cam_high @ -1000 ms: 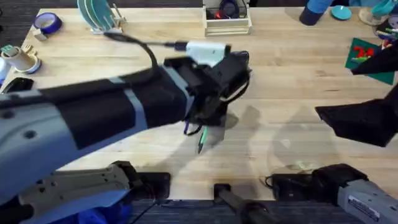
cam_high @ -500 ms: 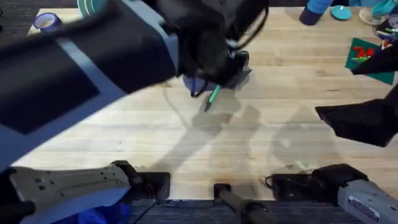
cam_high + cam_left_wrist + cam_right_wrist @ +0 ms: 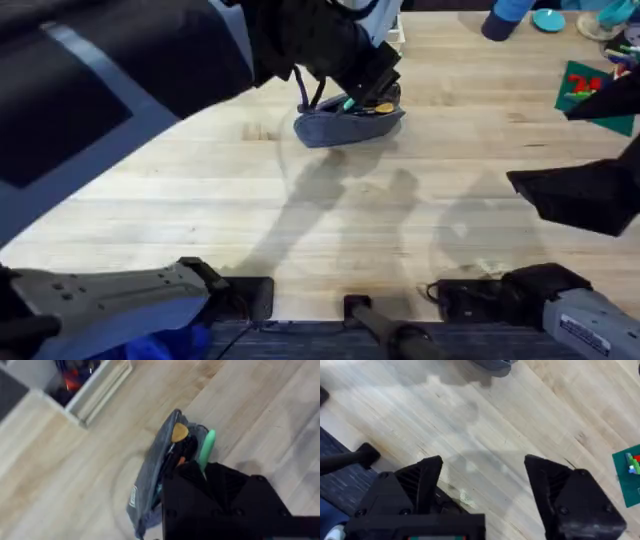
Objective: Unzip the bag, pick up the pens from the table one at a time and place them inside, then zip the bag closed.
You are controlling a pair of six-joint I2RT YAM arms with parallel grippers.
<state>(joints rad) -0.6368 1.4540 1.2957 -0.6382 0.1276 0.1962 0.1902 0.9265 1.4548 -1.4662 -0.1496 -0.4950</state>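
Note:
The grey-blue bag point(image 3: 335, 128) lies unzipped on the table point(image 3: 300, 220), far of the middle. In the left wrist view its mouth point(image 3: 172, 455) gapes, with dark and orange items inside. My left gripper point(image 3: 200, 472) is shut on a bright green pen point(image 3: 206, 446), whose free end slants over the bag's point(image 3: 147, 480) open edge. From overhead the pen point(image 3: 349, 103) shows just above the pouch, under the left arm point(image 3: 310, 45). My right gripper point(image 3: 485, 480) hangs open over bare wood at the near right, nothing between its fingers point(image 3: 427, 477).
A white tray box point(image 3: 97, 390) with small items stands just beyond the bag. A green card point(image 3: 590, 88) and blue items point(image 3: 510, 20) sit at the far right. The right arm point(image 3: 585, 195) hovers dark over the right side.
My left arm has carried the green pen from the table's middle up and away to the bag's open mouth. The right arm has not moved.

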